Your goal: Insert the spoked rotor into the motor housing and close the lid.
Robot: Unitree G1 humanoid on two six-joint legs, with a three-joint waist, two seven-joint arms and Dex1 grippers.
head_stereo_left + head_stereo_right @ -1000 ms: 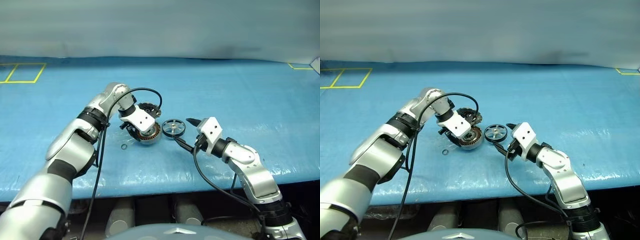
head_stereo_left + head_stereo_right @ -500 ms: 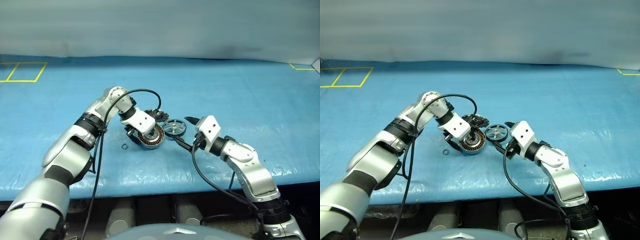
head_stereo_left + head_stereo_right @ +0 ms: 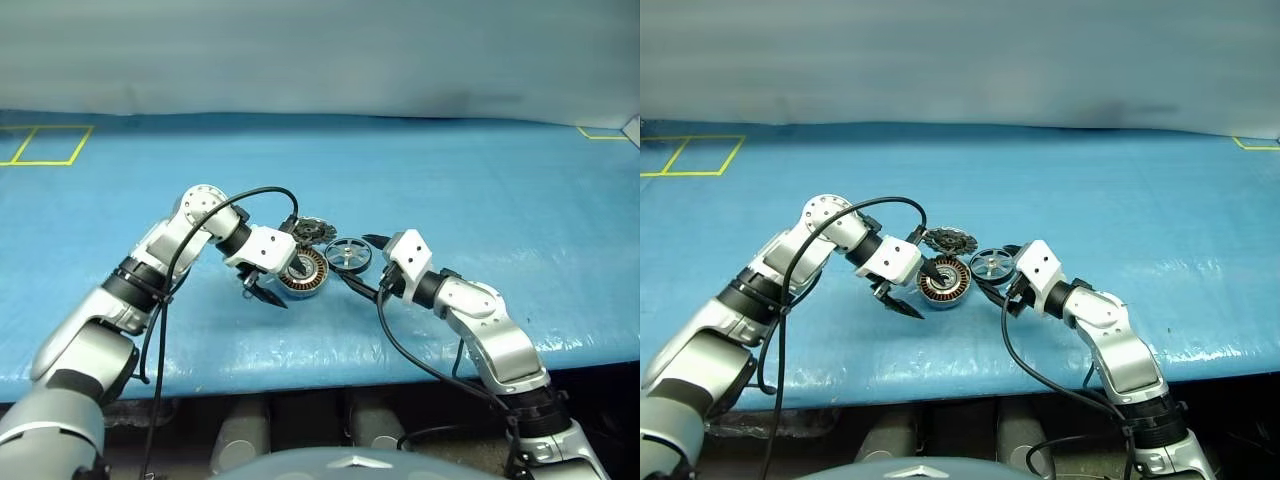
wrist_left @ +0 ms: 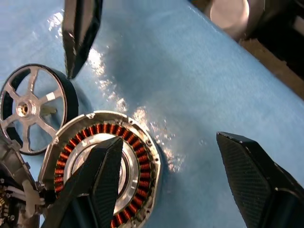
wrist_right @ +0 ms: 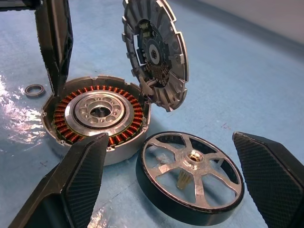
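Rotor still outside the housing, lid standing open, both grippers empty with fingers apart.

Blue table cover (image 3: pixel 480 180) carries everything. Left gripper (image 3: pixel 277 278) sits over the near-left edge of the motor housing (image 3: pixel 303 272), one finger (image 4: pixel 102 180) above the copper windings, the other off to the side over bare cover, nothing between them. Right gripper (image 5: pixel 175 180) is spread wide, straddling the spoked rotor (image 5: pixel 190 176) without touching it. Rotor lies flat just right of the housing. Lid (image 5: pixel 154 53) is tipped up at the housing's far edge, inner face showing. Small ring (image 5: pixel 34 90) lies loose on the cover, left of the housing.
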